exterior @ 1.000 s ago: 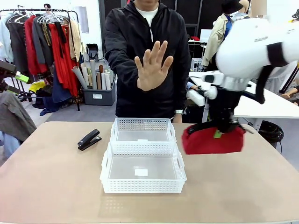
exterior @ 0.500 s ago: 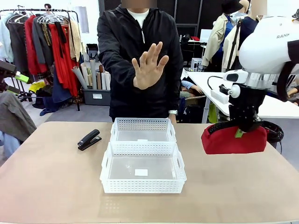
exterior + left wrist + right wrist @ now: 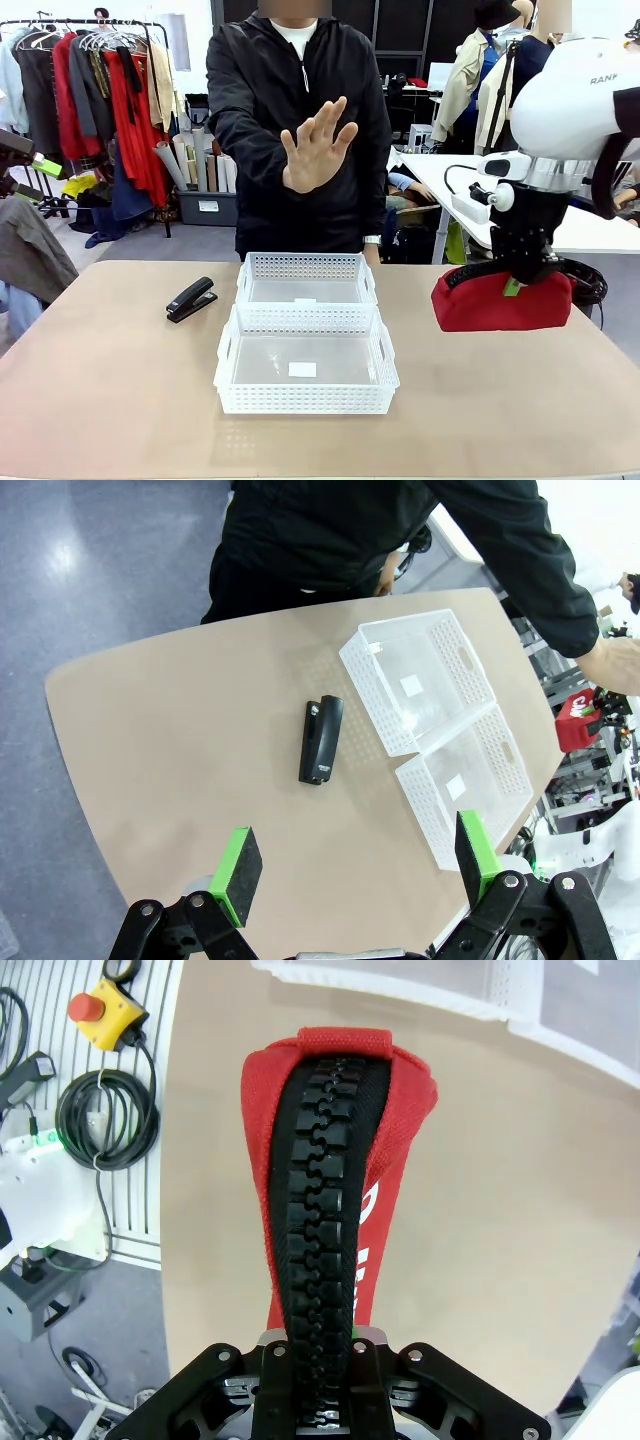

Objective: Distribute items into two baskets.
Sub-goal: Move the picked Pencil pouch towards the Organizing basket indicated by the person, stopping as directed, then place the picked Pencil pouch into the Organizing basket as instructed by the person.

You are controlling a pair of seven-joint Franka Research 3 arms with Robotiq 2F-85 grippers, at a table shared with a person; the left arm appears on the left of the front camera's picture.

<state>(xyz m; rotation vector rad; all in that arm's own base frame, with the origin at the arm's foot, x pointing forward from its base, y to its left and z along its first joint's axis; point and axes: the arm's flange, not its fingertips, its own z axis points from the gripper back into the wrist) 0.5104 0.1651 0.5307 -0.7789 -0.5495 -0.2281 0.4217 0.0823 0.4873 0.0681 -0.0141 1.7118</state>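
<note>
Hanging from the right tool [image 3: 527, 278], the red pouch [image 3: 500, 303] sits over the right side of the desk [image 3: 120, 400]. The jaws are clamped narrow on its zippered top, well apart from the baskets. The near basket [image 3: 305, 397] and far basket [image 3: 305, 266] touch end to end at mid-desk. The black stapler [image 3: 191, 298] lies just left of the far one. The left tool [image 3: 355, 855] hovers well to the left of it with fingers spread wide, gripping nothing. Across the desk, the person's hand [image 3: 317, 148] is raised — palm out, fingers spread.
</note>
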